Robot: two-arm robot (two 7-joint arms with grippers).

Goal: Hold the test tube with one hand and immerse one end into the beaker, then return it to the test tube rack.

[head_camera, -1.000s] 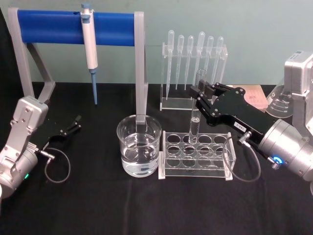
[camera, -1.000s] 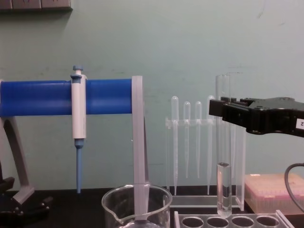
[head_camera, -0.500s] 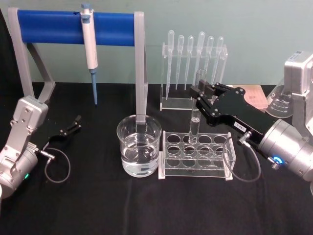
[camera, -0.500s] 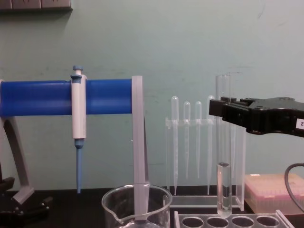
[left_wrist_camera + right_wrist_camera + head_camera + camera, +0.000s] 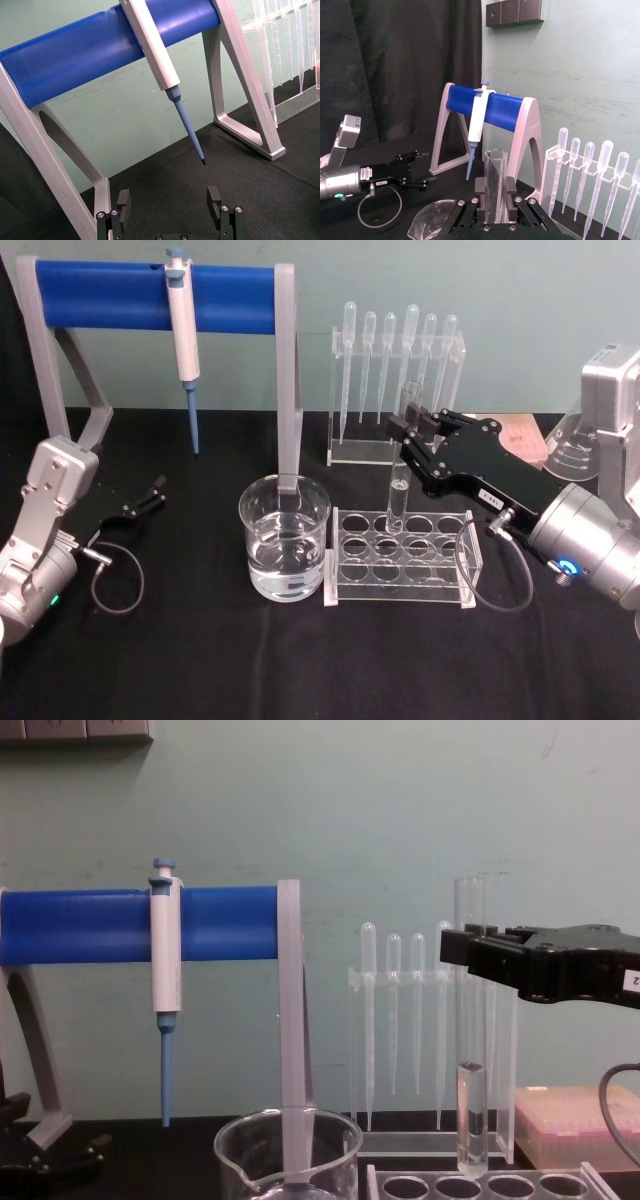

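Observation:
The test tube (image 5: pixel 399 475) stands upright with my right gripper (image 5: pixel 406 430) shut on its upper part, a little below the open rim. Its rounded end, holding some clear liquid, hangs right at the top of a rear hole of the clear tube rack (image 5: pixel 400 593). In the chest view the test tube (image 5: pixel 470 1050) crosses the black right gripper (image 5: pixel 470 948). The right wrist view has the test tube (image 5: pixel 495 175) clamped in the right gripper (image 5: pixel 495 196). The beaker (image 5: pixel 285 538) with water stands left of the rack, apart from the tube. My left gripper (image 5: pixel 152 493) rests open at the far left.
A blue-barred stand (image 5: pixel 150 295) with a hanging white-and-blue pipettor (image 5: pixel 182 330) rises behind the beaker. An acrylic stand of plastic pipettes (image 5: pixel 395 370) is behind the rack. A glass flask (image 5: pixel 570 450) and a pink box (image 5: pixel 575 1120) sit at the right.

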